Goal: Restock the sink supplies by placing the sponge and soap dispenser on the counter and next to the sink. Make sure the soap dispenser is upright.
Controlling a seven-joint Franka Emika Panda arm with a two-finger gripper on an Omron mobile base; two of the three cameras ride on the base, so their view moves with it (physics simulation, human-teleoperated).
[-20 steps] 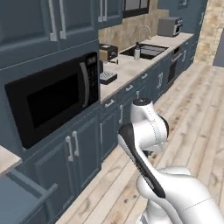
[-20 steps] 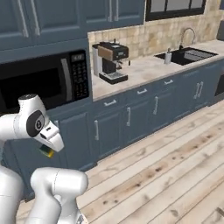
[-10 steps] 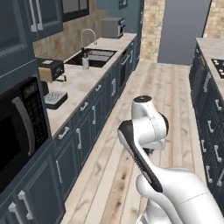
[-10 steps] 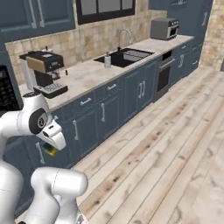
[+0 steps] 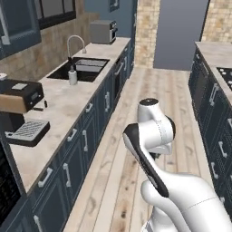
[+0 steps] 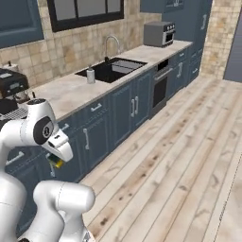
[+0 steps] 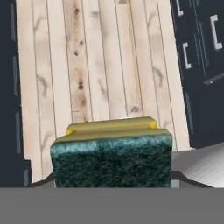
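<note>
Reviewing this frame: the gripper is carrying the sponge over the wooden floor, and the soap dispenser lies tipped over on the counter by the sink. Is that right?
Not quite. The soap dispenser stands upright, not tipped over, on the counter beside the sink; the right base view shows it. The rest holds: in the hand view the sponge sits in the gripper above the wooden floor.

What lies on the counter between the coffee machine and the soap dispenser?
Bare counter: in the left base view nothing lies between the coffee machine and the soap dispenser beside the sink.
</note>
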